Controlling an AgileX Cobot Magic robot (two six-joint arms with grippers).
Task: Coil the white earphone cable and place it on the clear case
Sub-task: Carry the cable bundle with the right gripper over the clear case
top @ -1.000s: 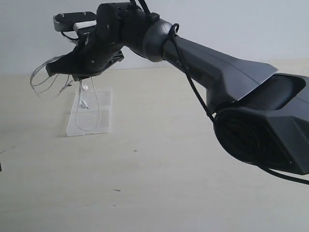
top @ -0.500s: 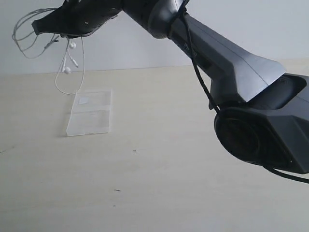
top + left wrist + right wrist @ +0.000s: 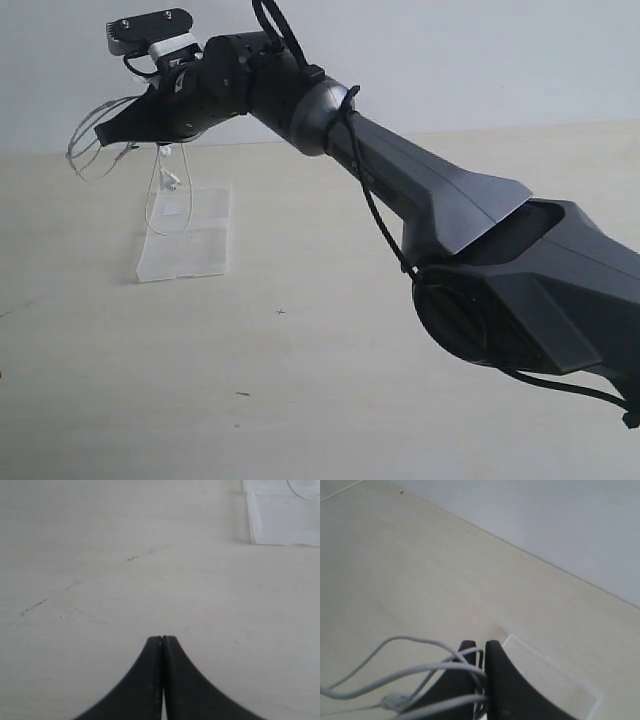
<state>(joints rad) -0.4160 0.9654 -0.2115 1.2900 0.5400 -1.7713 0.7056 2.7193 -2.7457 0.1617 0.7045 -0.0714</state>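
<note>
The white earphone cable point(image 3: 172, 183) is bunched in several loops in my right gripper point(image 3: 105, 138), which is shut on it in the air at the far left. One long loop and the earbuds hang down in front of the clear case point(image 3: 190, 245), which lies flat on the table just below. In the right wrist view the cable point(image 3: 422, 669) runs between the fingers of the gripper point(image 3: 480, 644), with the case point(image 3: 555, 682) under it. My left gripper point(image 3: 162, 639) is shut and empty above bare table, a short way from the case point(image 3: 285, 522).
The pale wooden table point(image 3: 330, 390) stretches in front and to the right of the case, with a few small dark specks point(image 3: 242, 394) on it. A light wall point(image 3: 480, 60) backs the table. The right arm's black body point(image 3: 520, 290) fills the right side.
The right gripper rose high with the cable half a second ago and has come back down. The hanging loop is again just over the case. The left gripper stays shut.
</note>
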